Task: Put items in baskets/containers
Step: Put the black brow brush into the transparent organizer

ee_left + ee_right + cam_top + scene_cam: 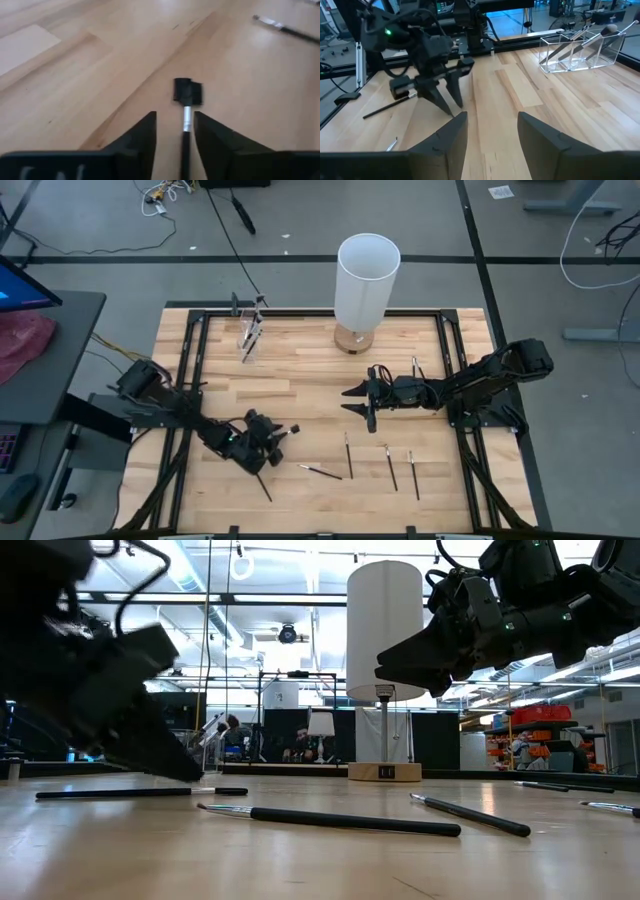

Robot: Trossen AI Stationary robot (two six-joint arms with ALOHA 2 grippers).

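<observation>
A thin dark brush [185, 131] lies on the table between the fingers of my left gripper [175, 116], its dark head [187, 92] just ahead of them. The fingers stand on either side of the handle with a gap each way, open. From above this gripper [262, 448] is near the table's front left, and another brush's handle [266, 486] sticks out toward the near edge. My right gripper [360, 402] hangs open above the table's middle right, with nothing between its fingers. The clear container [250, 335] stands at the far left with several brushes leaning in it.
More brushes lie flat toward the near edge [320, 471] [348, 455] [390, 466] [413, 474], and two lie by the right arm [415, 367]. A white lamp [365, 285] stands at the far edge's middle. Bare wood lies between the two arms.
</observation>
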